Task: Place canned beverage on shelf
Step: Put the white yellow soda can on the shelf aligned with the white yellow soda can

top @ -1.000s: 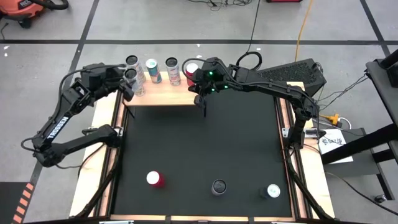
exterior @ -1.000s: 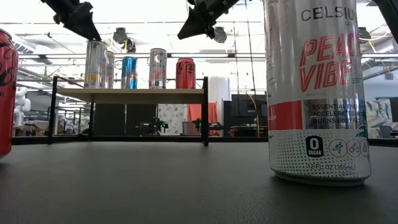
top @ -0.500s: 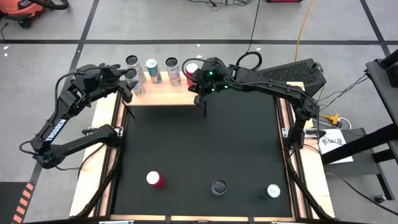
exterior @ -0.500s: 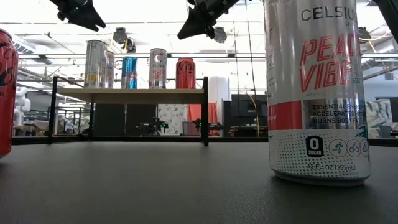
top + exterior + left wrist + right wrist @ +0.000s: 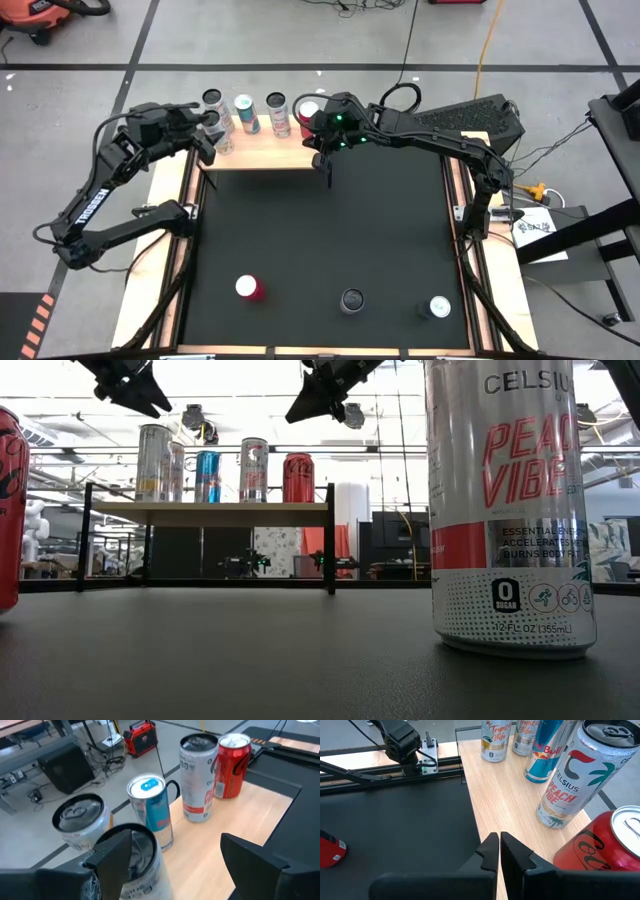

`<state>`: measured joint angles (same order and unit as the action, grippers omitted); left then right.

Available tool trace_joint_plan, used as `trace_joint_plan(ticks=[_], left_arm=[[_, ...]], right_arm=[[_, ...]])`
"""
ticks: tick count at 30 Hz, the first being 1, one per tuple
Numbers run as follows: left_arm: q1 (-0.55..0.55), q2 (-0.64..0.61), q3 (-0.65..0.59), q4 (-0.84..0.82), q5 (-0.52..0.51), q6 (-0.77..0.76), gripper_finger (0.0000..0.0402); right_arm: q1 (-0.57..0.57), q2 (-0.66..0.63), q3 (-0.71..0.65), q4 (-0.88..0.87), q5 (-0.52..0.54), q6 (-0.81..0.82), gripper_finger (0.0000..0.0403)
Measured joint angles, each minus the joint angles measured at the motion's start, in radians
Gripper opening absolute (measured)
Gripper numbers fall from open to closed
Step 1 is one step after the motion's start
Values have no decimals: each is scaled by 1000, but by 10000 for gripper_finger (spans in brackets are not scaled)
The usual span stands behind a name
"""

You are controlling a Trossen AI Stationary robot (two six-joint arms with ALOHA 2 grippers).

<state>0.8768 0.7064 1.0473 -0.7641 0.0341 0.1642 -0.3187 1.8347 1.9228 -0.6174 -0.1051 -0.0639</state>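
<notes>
The pale wooden shelf stands at the table's far edge on thin black legs. Several cans stand upright on it: silver ones, a blue one and a red one. My left gripper is open and hovers above the silver can at the shelf's left end, clear of its top in the low view. My right gripper is shut and empty, above the shelf's near right corner, beside the red can.
Three cans stand near the table's near edge: a red one, a dark-topped Celsius can, which looms large in the low view, and a dark one with a pale top. Black mat lies open between them and the shelf.
My left gripper has gone up from the top of the silver can at the shelf's left end and now hangs clear above it. The can stays upright on the shelf. My right arm has kept still.
</notes>
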Motion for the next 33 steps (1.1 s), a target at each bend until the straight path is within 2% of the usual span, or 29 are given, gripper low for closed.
trace_joint_plan(ticks=[19,25,33], left_arm=[[0,4,2,-103,15,10,302],[0,-11,2,-51,21,24,302],[0,-14,2,-68,21,25,302]], right_arm=[[0,0,0,0,0,0,0],[0,0,0,0,0,0,0],[0,0,0,0,0,0,0]])
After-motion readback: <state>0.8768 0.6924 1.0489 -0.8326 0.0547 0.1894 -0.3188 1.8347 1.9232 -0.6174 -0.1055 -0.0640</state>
